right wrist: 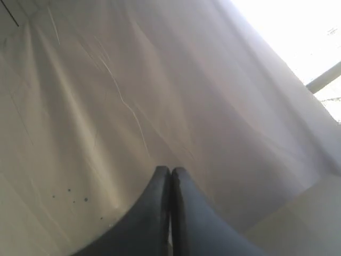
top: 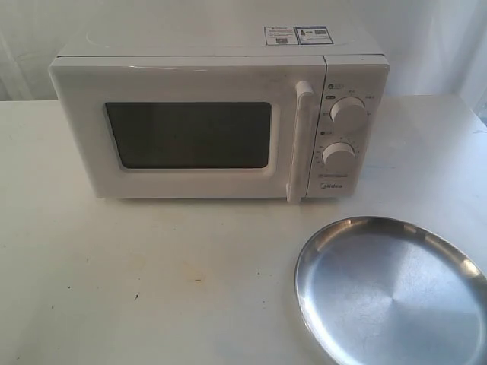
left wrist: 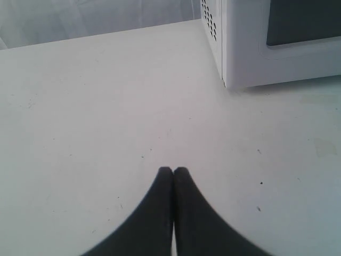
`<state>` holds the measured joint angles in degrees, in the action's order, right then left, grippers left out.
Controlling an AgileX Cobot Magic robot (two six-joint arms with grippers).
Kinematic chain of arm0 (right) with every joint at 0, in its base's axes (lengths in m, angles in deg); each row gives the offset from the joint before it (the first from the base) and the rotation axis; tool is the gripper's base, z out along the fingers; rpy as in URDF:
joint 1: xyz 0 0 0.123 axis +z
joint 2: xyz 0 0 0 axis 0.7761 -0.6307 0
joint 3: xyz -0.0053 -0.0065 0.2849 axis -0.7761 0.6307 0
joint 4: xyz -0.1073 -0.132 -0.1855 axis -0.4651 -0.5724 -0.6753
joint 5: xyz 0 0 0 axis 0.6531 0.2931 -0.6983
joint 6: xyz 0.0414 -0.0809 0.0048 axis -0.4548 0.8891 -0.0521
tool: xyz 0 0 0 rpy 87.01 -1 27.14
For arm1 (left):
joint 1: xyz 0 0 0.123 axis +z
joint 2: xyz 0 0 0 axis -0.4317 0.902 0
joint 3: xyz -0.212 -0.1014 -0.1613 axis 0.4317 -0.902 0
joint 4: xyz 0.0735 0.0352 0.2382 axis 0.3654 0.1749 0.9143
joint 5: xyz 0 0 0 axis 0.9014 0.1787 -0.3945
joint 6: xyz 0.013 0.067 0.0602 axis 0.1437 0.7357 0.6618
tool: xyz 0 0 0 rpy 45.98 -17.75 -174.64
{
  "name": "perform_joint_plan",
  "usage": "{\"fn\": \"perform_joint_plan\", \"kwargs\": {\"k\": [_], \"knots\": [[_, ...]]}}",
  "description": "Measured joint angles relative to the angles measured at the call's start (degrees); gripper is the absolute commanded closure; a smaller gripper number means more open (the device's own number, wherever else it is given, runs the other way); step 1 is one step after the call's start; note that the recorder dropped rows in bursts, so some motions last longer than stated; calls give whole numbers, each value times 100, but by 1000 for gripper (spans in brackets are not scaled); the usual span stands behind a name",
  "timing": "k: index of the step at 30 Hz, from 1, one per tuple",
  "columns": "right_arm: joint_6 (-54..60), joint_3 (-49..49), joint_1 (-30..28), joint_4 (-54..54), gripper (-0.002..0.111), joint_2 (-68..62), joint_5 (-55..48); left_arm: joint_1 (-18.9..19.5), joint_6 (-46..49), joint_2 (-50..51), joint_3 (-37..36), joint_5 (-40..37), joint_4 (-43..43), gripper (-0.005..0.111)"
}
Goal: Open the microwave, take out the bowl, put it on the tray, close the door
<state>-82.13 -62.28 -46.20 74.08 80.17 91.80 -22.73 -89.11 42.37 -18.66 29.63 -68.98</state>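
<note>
The left tool (left wrist: 173, 172) is seen with fingertips pressed together over the white surface (left wrist: 96, 117), apart from the microwave (top: 217, 114); the door (top: 183, 175) is shut, its vertical bar handle (top: 301, 141) at the right edge; nothing can be made out behind the dark window (top: 189, 135); the stickers (top: 297, 34) on top are too small to be read; "Midea" (top: 329, 185) is printed under the lower knob (top: 338, 154); the steel tray (top: 396, 296) lies in front, to the right; the right tool (right wrist: 170, 172) is likewise closed, faced toward white cloth (right wrist: 133, 80).
</note>
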Motion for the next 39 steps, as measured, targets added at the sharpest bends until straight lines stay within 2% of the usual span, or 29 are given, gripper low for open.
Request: {"fn": "perform_joint_plan", "kwargs": {"k": [2, 4, 8, 11, 15, 20, 22, 28, 32, 36, 39], "knots": [[-112, 0, 0, -179, 108, 0, 39, 0, 0, 0, 0, 0, 0, 107], [-538, 0, 0, -853, 108, 3, 268, 0, 0, 0, 0, 0, 0, 107], [-2318, -217, 0, -3228, 108, 12, 1463, 0, 0, 0, 0, 0, 0, 107], [-3409, -992, 0, -4694, 108, -243, 2270, 0, 0, 0, 0, 0, 0, 107], [-3932, -1999, 0, -6220, 108, -1060, 2592, 0, 0, 0, 0, 0, 0, 107], [-4263, -2333, 0, -7050, 108, -2558, 2866, 0, 0, 0, 0, 0, 0, 107], [-4157, -2295, 0, -7276, 108, -3339, 3104, 0, 0, 0, 0, 0, 0, 107], [-2909, -2046, 0, -7439, 108, -5419, 3987, 0, 0, 0, 0, 0, 0, 107], [-1615, -1795, 0, -7383, 108, -6388, 4204, 0, 0, 0, 0, 0, 0, 107], [-10, -1544, 0, -6944, 108, -7166, 4598, 0, 0, 0, 0, 0, 0, 107], [606, -1517, 0, -6395, 108, -7629, 4936, 0, 0, 0, 0, 0, 0, 107]]}}
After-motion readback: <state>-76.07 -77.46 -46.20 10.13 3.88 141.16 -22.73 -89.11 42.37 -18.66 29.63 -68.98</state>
